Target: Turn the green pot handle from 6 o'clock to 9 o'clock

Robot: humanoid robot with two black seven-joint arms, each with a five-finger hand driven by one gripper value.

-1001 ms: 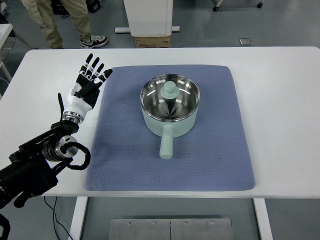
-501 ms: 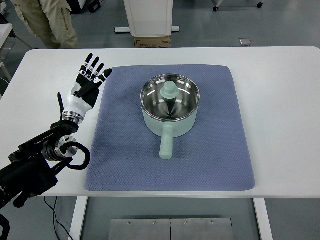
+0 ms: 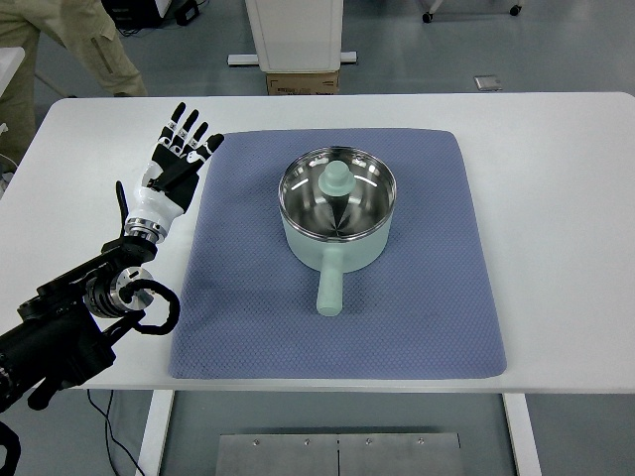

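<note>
Pot (image 3: pixel 337 213) sits mid-mat (image 3: pixel 248 327) on the worktop (image 3: pixel 556 198), handle (image 3: pixel 330 286) at 6 o'clock. Left hand (image 3: pixel 171 178) hovers at 9 o'clock, fingers (image 3: pixel 184 132) spread, holding nothing.

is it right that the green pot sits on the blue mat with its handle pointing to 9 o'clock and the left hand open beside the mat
Not quite. The top view shows the green pot on the blue mat with its handle pointing to 6 o'clock, toward the robot's side, not 9 o'clock. The rest holds: the left hand is open, fingers spread, beside the mat's left edge.
</note>
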